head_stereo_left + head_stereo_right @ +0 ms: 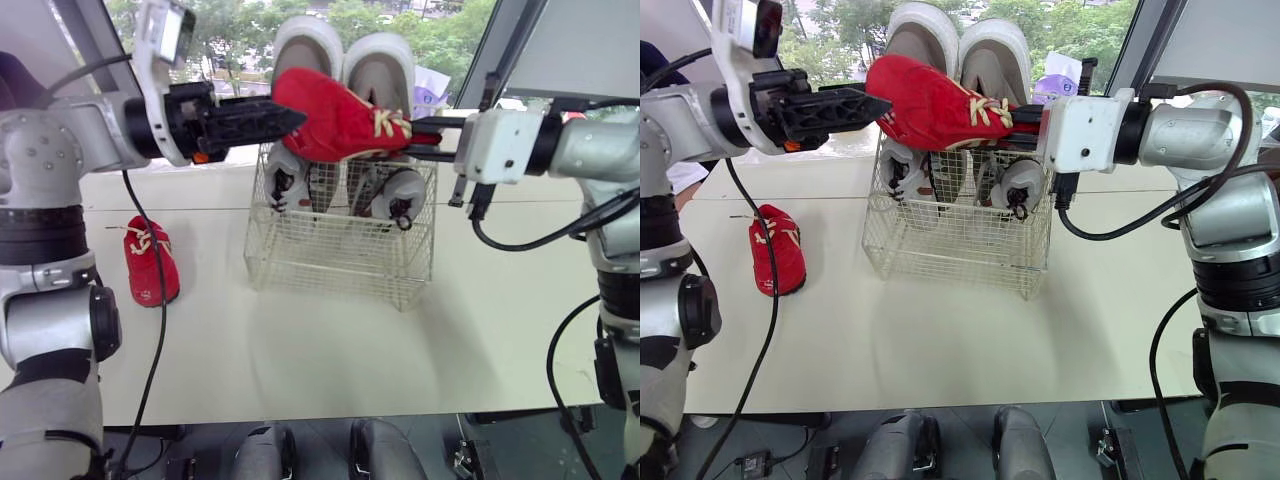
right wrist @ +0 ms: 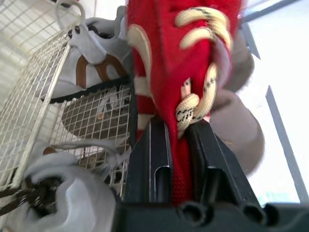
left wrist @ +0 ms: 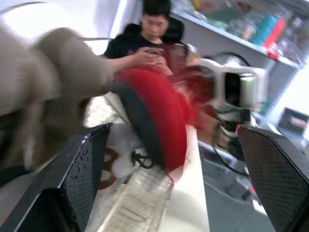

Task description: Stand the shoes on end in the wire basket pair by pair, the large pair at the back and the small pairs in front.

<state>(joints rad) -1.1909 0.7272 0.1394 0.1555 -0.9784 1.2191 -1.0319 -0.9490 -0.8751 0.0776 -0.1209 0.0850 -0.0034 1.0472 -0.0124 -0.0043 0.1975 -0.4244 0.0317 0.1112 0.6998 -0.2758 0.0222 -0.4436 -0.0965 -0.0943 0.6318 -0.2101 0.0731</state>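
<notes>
A red shoe (image 1: pixel 340 118) with cream laces hangs level above the wire basket (image 1: pixel 340 262). My right gripper (image 1: pixel 420 138) is shut on its heel end; in the right wrist view its fingers (image 2: pixel 152 162) pinch the red collar (image 2: pixel 179 159). My left gripper (image 1: pixel 285 118) is open at the shoe's toe, with the toe (image 3: pixel 159 121) between its spread fingers (image 3: pixel 82 164). The large beige pair (image 1: pixel 345 55) stands on end at the basket's back. A small white pair (image 1: pixel 292 185) stands in front of it. The second red shoe (image 1: pixel 150 262) lies on the table (image 1: pixel 330 360) to the left.
The basket sits mid-table near the far edge, against a window. A seated person (image 3: pixel 149 43) holding a phone is behind the table in the left wrist view. Black cables (image 1: pixel 150 330) hang from both arms.
</notes>
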